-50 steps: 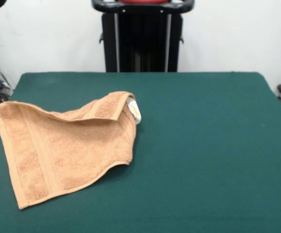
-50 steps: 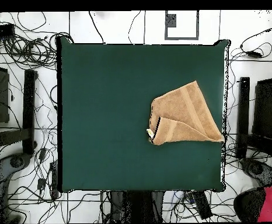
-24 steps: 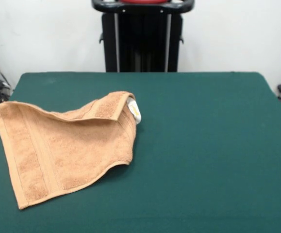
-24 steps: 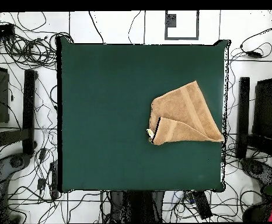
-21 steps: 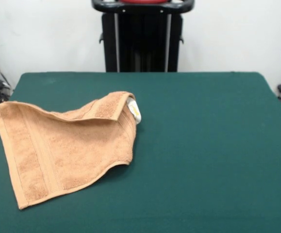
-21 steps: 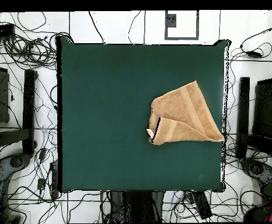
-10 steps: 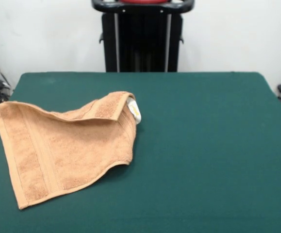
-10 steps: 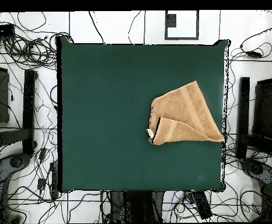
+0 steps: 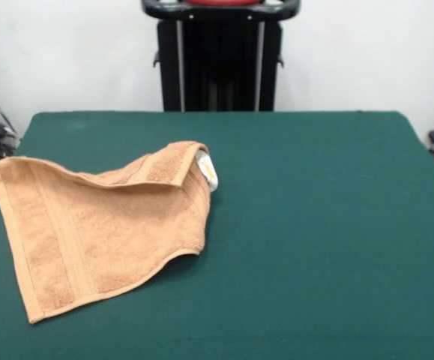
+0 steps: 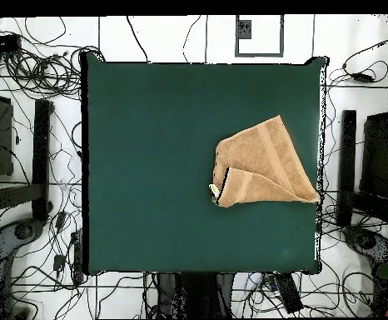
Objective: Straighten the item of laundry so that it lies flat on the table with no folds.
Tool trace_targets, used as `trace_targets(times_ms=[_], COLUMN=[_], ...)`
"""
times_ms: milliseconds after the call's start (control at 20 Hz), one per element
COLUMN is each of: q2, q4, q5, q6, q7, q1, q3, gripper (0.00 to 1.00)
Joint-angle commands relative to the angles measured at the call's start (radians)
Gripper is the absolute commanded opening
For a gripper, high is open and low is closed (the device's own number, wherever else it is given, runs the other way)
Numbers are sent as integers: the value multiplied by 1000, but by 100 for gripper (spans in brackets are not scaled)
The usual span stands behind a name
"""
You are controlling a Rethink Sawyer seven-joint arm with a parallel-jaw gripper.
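The towel (image 9: 100,225) lies at the left of the front view, near the table's (image 9: 314,225) edge, with one corner folded over and a white label (image 9: 208,171) showing beside the fold. The fold remains to be opened. The gripper is out of sight, so its state cannot be told.

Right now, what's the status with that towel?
Tool not in view. Towel still folded, one corner flap doubled over, label showing. Table otherwise bare, nothing in the way.
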Motion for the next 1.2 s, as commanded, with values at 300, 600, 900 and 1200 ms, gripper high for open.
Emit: trace_targets(times_ms=[300,600,900,1200], q2=[-17,-9,0,8], q4=[76,5,-59,-89], q5=[84,119,126,116], q6=[-81,-70,-48,-38], q7=[112,45,-11,-76], q1=[100,127,146,143], q3=[-242,-257,-249,-237], gripper=[100,100,100,100])
